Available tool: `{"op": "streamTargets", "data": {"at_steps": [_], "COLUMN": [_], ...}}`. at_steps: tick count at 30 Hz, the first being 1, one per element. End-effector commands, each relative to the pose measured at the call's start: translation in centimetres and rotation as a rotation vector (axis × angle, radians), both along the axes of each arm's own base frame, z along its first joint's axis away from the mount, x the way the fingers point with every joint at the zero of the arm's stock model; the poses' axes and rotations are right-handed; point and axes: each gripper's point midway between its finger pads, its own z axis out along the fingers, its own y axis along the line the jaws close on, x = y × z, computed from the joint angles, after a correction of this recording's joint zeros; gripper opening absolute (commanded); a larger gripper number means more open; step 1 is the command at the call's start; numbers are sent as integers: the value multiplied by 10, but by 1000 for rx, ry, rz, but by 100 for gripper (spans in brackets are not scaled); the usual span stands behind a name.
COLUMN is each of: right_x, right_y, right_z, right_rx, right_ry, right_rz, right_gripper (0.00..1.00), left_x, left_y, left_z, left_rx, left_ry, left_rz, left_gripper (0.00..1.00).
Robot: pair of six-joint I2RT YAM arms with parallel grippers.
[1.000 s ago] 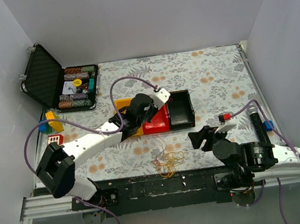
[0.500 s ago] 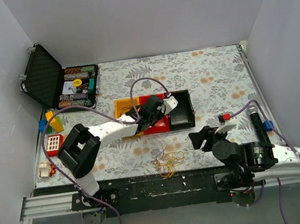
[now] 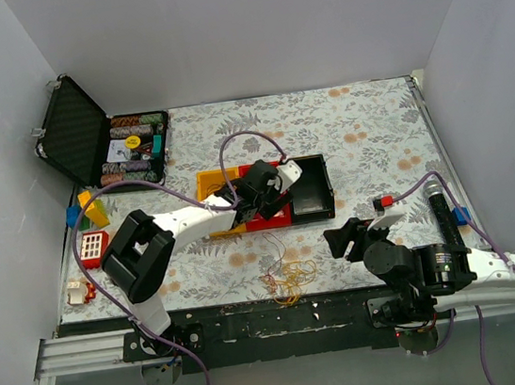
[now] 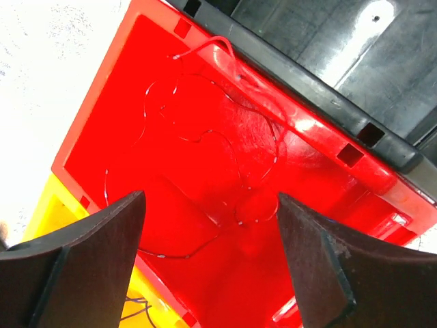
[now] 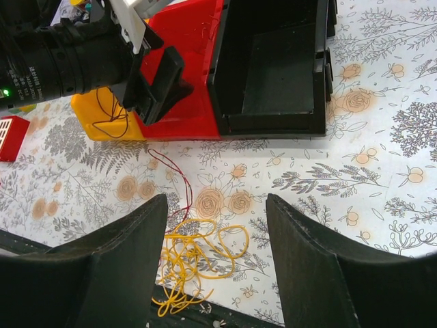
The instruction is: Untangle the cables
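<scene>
The cables lie in several places. A yellow tangle [image 3: 291, 278] [image 5: 188, 256] sits near the table's front edge, with a thin red wire [image 5: 179, 179] running up from it toward the bins. Another thin red wire [image 4: 225, 157] lies looped on the floor of the red bin [image 4: 136, 82] [image 3: 270, 215]. A dark wire [image 5: 109, 113] lies in the yellow bin [image 3: 209, 185]. My left gripper [image 4: 210, 198] [image 3: 266, 187] hangs open just above the red bin, with nothing between its fingers. My right gripper [image 5: 217, 205] [image 3: 342, 236] is open and empty, above the table to the right of the yellow tangle.
A black bin [image 3: 309, 190] [image 5: 273, 68] adjoins the red one on the right. An open case of poker chips [image 3: 109, 146] stands at the back left. Toy blocks [image 3: 90, 215] lie along the left edge. A black microphone [image 3: 439, 211] lies at the right.
The left arm has come down, its elbow swinging toward the back right. Its gripper stays over the red bin, and its jaws now stand open. The right arm has barely moved.
</scene>
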Motion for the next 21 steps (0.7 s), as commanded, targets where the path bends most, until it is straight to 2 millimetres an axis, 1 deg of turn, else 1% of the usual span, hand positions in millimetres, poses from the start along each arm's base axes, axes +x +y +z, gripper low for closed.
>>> {"op": "streamTargets", "data": {"at_steps": [1,3,7,11,13,15,16,17,19,20,21], "right_x": [3,3,2,1,1,0,-1,-2,-6,-8,-9], "right_y": [1,1,3,10,13,20,28,34,52,60,66], "right_z": [22,23,22,20,17,15,17,14,7,1,-6], "right_rx": [57,59,55,41,25,19,30,20,-9,-45,-89], "right_ry": [-18,-20,-17,-14,-10,-13,-14,-11,2,18,34], "right_rz": [-15,-14,-7,8,16,32,51,71,123,141,153], "right_gripper": [67,67,67,66,66,66,65,65,64,64,66], "left_x": [8,8,5,-1,-7,-7,-5,-2,7,8,10], "left_y": [-8,-7,-9,-12,-14,-8,-3,2,20,29,39], "left_z": [50,60,87,132,150,169,180,192,211,214,222], "left_rx": [-123,-153,-215,-309,-353,-401,-434,-471,-535,-551,-573], "left_ry": [-44,-31,-8,-14,5,9,12,17,34,68,85], "left_rz": [-2,-5,-34,-86,-119,-110,-100,-85,-43,-30,-20], "left_gripper": [82,87,95,98,98,98,98,98,98,98,98]}}
